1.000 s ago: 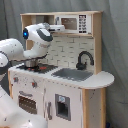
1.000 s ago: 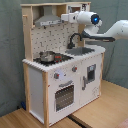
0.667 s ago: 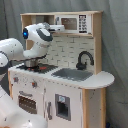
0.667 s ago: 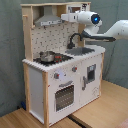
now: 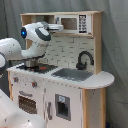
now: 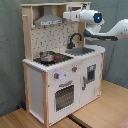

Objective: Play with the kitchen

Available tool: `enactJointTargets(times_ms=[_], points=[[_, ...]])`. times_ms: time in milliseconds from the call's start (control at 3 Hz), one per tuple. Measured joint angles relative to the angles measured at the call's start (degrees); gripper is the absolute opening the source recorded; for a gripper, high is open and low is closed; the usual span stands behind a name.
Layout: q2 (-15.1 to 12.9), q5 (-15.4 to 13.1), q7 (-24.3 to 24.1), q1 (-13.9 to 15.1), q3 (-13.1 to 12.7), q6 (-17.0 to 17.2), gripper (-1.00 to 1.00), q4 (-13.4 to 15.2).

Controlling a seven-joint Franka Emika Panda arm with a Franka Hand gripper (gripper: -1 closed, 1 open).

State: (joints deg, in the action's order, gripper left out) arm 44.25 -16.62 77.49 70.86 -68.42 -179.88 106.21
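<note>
Your gripper point(image 6: 66, 15) sits high at the kitchen's point(image 6: 37, 75) microwave point(image 6: 47, 19), stove point(image 6: 50, 57) and sink point(image 6: 80, 50) well below; I cannot tell the finger state

Body of the white, rounded, glossy-shelled robot arm point(image 5: 35, 36) is seen in both exterior views point(image 6: 107, 27). Links are thick & tubular w/ bulbous joints; dark grey/black bands are seen at the joint seams. A small round blue light point(image 5: 23, 33) is shown on the side of one joint in the first exterior view; the same kind of blue dot point(image 6: 97, 17) is seen on the wrist housing in the second exterior view. A dark underside strip is visible along the forearm link there. No cables or markings can be made out.
</note>
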Motion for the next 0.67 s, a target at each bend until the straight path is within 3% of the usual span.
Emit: enactJointTargets(times_ms=[333,667], points=[[0.3,0.0,0.2,-1.8,-0.1,-0.1,1.0,1.3],[0.3,0.0,0.2,-1.8,-0.1,-0.1,-1.0,1.3]])
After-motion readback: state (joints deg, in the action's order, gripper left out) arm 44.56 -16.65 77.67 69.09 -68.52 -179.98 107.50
